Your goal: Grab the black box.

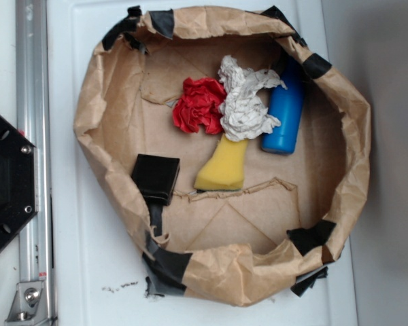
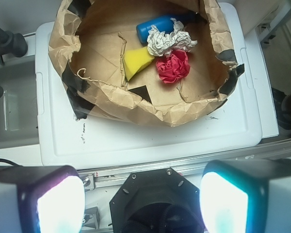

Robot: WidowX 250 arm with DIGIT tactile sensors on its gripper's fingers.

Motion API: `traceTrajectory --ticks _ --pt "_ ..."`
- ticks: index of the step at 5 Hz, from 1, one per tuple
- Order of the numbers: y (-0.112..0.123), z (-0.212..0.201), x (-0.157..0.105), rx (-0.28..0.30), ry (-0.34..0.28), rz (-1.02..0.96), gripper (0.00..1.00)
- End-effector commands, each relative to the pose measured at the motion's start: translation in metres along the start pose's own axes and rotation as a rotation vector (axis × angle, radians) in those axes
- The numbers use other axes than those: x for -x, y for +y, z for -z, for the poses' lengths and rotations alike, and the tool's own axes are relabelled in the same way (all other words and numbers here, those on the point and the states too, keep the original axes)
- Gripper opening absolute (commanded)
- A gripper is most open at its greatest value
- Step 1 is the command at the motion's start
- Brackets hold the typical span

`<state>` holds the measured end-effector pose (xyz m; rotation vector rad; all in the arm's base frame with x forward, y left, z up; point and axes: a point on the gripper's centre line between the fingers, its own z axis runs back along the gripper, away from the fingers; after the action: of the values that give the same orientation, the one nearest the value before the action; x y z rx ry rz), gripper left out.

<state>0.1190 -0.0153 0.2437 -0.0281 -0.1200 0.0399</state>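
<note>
The black box (image 1: 156, 176) is small, flat and matte. It lies inside the brown paper basin (image 1: 95, 102) against its left wall, just left of the yellow sponge (image 1: 224, 166). In the wrist view only a black corner of the box (image 2: 139, 92) shows over the basin's near wall (image 2: 150, 109). My gripper (image 2: 143, 204) is open and empty, its two fingers wide apart at the bottom of the wrist view. It is well short of the basin, above the black hexagonal plate (image 2: 155, 199). The gripper is out of the exterior view.
The basin also holds a red crumpled ball (image 1: 198, 105), a white crumpled paper (image 1: 248, 102) and a blue bottle (image 1: 284, 112). Black tape patches (image 1: 164, 265) sit on its rim. The hexagonal plate (image 1: 7, 183) and a metal rail (image 1: 32, 156) lie left of the white tray (image 1: 75, 258).
</note>
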Motion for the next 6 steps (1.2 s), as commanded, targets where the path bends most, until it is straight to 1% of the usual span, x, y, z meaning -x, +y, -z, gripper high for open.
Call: traceTrajectory --ticks 1,2,3,4,5,6 --pt "0.000 0.000 0.000 0.000 0.000 0.000 1.00" --pt "0.013 0.018 -0.049 0.025 0.037 -0.029 1.00" --pt "0.021 0.043 -0.096 0.082 0.083 -0.037 1.00" --pt "0.021 0.084 -0.130 0.101 0.134 -0.017 1.00" --pt "0.006 0.138 -0.119 0.119 0.267 0.072 1.00" --pt "-0.008 0.171 -0.079 0.122 0.365 0.132 1.00"
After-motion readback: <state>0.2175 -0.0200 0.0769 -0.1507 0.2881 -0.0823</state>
